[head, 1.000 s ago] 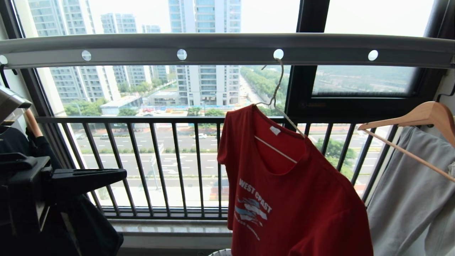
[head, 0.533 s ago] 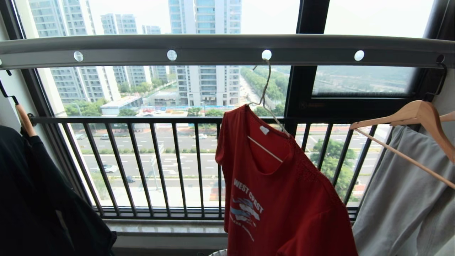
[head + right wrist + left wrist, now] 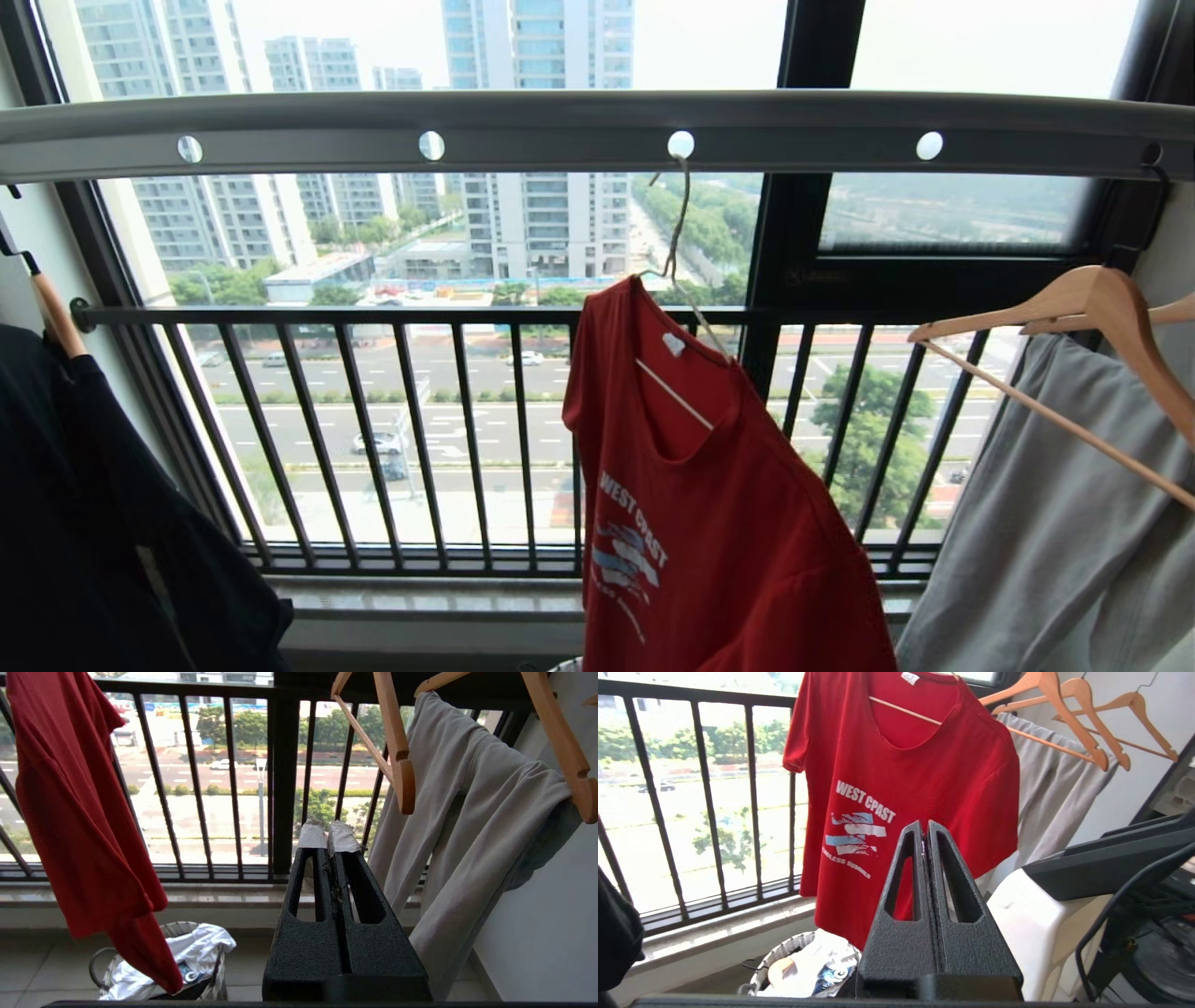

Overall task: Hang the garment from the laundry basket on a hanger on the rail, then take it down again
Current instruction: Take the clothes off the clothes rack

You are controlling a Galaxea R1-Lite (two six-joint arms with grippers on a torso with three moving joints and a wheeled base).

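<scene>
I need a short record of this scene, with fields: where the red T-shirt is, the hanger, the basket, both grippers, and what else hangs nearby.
garment: red T-shirt hanging on the hanger
hanger: cream wire hanger, hook in a hole of the rail
laundry basket: basket on the floor below the shirt, white cloth inside
left gripper: shut, empty, apart from the shirt
right gripper: shut, empty
neighbours: grey garment on a wooden hanger; black garment

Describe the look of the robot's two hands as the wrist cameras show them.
The left hand has two black, rough-textured fingers, each a tapering wedge with a long triangular cut-out, rising from a black block. The right hand has the same black wedge fingers with cut-outs, but its tips are wrapped in pale, worn tape. In the left wrist view a white body panel and a black cable show beside the hand.
</scene>
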